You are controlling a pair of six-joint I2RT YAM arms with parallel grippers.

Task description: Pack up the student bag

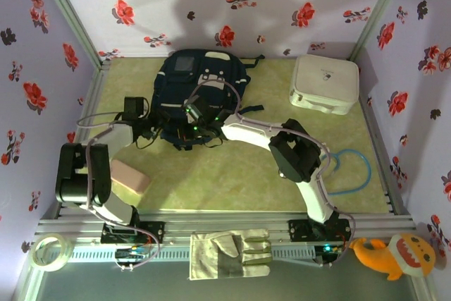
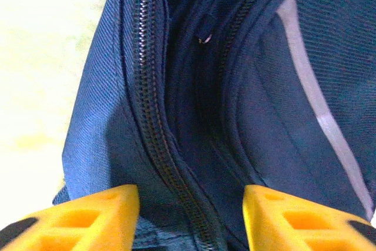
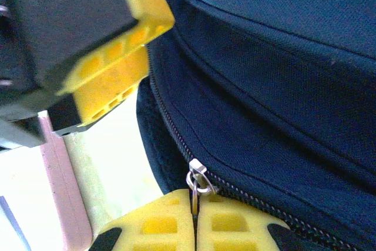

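Note:
The navy student bag point(image 1: 201, 75) lies at the back middle of the mat, its white-striped fabric point(image 2: 282, 104) close up in the left wrist view. My left gripper point(image 1: 156, 132) is at the bag's near left edge. It stands open point(image 2: 191, 216), with its yellow fingers either side of a zipper track point(image 2: 154, 116). My right gripper point(image 1: 197, 119) is at the bag's near edge, shut point(image 3: 197, 204) on the metal zipper pull point(image 3: 198, 177) of the bag point(image 3: 276, 63). The left gripper's yellow finger point(image 3: 111, 69) hangs just beside it.
A white zip case point(image 1: 324, 82) sits at the back right. A pink block point(image 1: 130, 176) lies by the left arm, and a blue cable loop point(image 1: 356, 170) lies at the right. On the front rail are a glove point(image 1: 229, 253), a tape roll point(image 1: 51, 252) and an orange plush toy point(image 1: 394, 255).

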